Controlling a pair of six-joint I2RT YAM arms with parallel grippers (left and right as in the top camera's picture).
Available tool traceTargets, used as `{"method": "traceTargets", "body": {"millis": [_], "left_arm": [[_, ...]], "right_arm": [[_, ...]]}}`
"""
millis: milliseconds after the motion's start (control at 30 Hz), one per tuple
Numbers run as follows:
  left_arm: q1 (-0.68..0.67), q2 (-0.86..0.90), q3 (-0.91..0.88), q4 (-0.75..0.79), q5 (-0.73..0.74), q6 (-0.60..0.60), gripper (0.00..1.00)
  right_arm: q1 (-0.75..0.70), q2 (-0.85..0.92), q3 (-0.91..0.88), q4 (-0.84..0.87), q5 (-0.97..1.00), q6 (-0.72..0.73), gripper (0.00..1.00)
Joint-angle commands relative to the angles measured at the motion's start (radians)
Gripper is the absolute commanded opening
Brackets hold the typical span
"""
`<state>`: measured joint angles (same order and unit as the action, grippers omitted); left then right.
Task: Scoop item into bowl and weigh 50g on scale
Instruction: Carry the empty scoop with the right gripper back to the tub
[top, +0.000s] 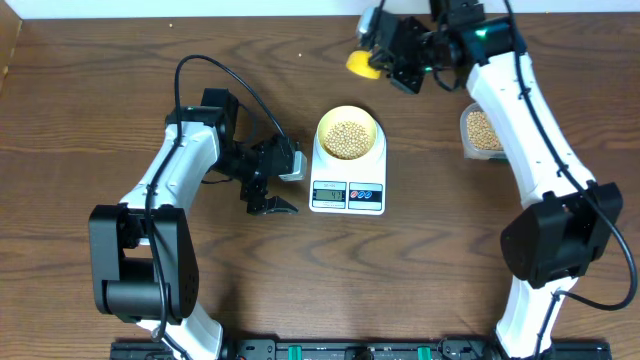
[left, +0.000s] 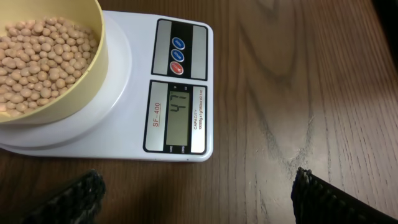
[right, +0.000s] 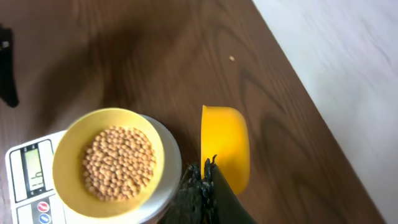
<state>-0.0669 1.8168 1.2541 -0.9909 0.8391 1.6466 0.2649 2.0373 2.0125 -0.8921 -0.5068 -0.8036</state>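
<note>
Illumination is even and moderately bright, from overhead; soft, diffuse shadows fall on the table (top: 420, 270). The left wrist view renders the scale (left: 137, 37) display sharply. The right wrist view is slightly blurred, its far right pale area washed out.

We see a table (top: 420, 280) of dark brown wood grain, smooth with a faint sheen. The scale (left: 130, 56) is smooth white plastic, lightly glossy, with a shiny black button panel. The bowl (left: 78, 93) looks like matt pale-yellow plastic, and the beans (left: 37, 62) in it are dry, smooth-skinned and dull. The measuring scoop (right: 227, 146) is glossy yellow plastic. By the table's right edge, the tub (top: 464, 135) is clear plastic. The left pincer (top: 270, 207) has black pads (left: 74, 199), rough and pebbled.
</note>
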Motion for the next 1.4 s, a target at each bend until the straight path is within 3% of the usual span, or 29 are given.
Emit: {"method": "traceTargets", "body": {"millis": [0, 333, 633, 967, 1100, 1233, 1367], "left_arm": [[0.002, -0.006, -0.002, -0.005, 0.006, 0.009, 0.98], [0.002, -0.006, -0.002, -0.005, 0.006, 0.009, 0.98], [0.002, -0.006, -0.002, -0.005, 0.006, 0.009, 0.98], [0.002, -0.006, -0.002, -0.005, 0.006, 0.009, 0.98], [0.002, -0.006, -0.002, -0.005, 0.006, 0.009, 0.98], [0.002, -0.006, -0.002, -0.005, 0.006, 0.009, 0.98], [0.002, -0.006, -0.002, -0.005, 0.006, 0.009, 0.98]], "right_arm": [[-0.071, -0.032, -0.004, 0.002, -0.027, 0.133, 0.01], [-0.257, -0.032, -0.004, 0.12, -0.027, 0.374, 0.01], [-0.318, -0.032, -0.004, 0.329, -0.013, 0.372, 0.01], [-0.323, -0.027, -0.004, 0.561, 0.203, 0.373, 0.01], [-0.327, -0.027, -0.004, 0.534, 0.201, 0.385, 0.01], [-0.34, -0.027, -0.004, 0.46, 0.202, 0.536, 0.01], [-0.362, -0.027, -0.004, 0.283, 0.203, 0.646, 0.01]]}}
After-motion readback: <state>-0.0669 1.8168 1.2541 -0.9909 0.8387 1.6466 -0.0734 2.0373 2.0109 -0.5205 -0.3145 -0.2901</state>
